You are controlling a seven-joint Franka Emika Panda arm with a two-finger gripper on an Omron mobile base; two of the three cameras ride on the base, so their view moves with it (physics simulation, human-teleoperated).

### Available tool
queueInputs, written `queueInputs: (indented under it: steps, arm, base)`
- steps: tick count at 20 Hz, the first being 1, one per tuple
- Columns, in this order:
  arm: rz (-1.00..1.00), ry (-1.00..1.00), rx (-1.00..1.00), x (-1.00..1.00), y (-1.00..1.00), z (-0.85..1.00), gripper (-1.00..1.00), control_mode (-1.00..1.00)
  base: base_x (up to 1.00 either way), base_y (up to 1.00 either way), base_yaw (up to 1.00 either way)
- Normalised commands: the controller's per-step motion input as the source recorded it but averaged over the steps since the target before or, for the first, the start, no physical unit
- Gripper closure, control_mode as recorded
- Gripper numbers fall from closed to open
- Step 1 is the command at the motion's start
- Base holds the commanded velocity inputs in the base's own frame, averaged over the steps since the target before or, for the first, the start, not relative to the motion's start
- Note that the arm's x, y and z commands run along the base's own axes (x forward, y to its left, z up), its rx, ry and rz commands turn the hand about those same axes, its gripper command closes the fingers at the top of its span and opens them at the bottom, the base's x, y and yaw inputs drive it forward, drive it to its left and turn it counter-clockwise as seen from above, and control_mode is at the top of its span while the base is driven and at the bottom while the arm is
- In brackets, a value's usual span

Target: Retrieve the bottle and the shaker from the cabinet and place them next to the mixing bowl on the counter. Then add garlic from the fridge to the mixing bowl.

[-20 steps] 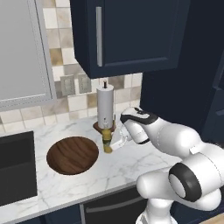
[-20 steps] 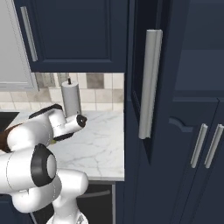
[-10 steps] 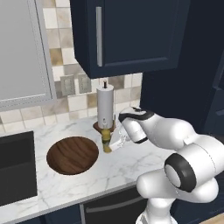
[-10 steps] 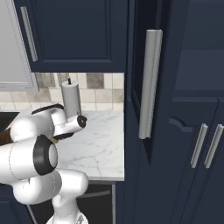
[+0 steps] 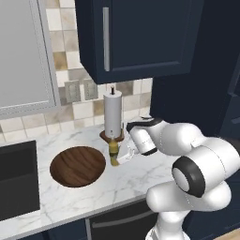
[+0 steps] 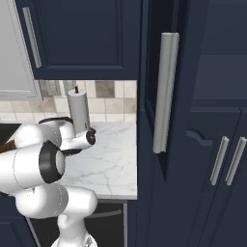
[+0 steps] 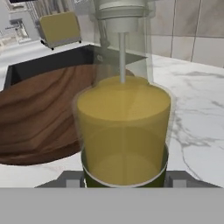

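Note:
The slim olive-yellow bottle [image 5: 113,150] stands upright on the white marble counter [image 5: 140,176], just right of the wide dark-brown mixing bowl [image 5: 77,165]. My gripper [image 5: 121,153] reaches in from the right and is shut on the bottle low down. In the hand view the bottle [image 7: 124,127] stands between the fingertips [image 7: 65,180], with the mixing bowl [image 7: 35,116] to its left and the counter [image 7: 197,127] to its right. The navy upper cabinet [image 5: 140,37] hangs above with its door closed. Shaker, garlic and fridge are out of view.
A tall white paper-towel roll [image 5: 112,115] stands close behind the bottle, also seen as the roll [image 6: 78,113]. A black recess [image 5: 16,180] lies left of the bowl. A navy door with a long grey handle [image 6: 165,91] stands close on the right.
The bottle and gripper stay at the same spot beside the bowl. The arm's upper links have shifted slightly.

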Motion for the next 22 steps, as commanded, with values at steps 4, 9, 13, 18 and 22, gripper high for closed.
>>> queueInputs:
  steps: [4, 9, 13, 18, 22]
  arm:
    - [0.0, -0.01, 0.0, 0.0, 0.0, -0.22, 1.0, -1.0]
    - [0.0, 0.0, 0.0, 0.0, 0.0, -0.18, 1.0, -1.0]
    - [0.0, 0.0, -0.01, 0.0, 0.0, -0.07, 1.0, -1.0]
    - [0.0, 0.0, 0.0, 0.0, 0.0, 0.0, 1.0, -1.0]
    - [0.0, 0.0, 0.0, 0.0, 0.0, 0.0, 1.0, -1.0]
  base:
    - [0.0, 0.0, 0.0]
    - [0.0, 0.0, 0.0]
    - [0.0, 0.0, 0.0]
    - [0.0, 0.0, 0.0]
    - [0.0, 0.0, 0.0]
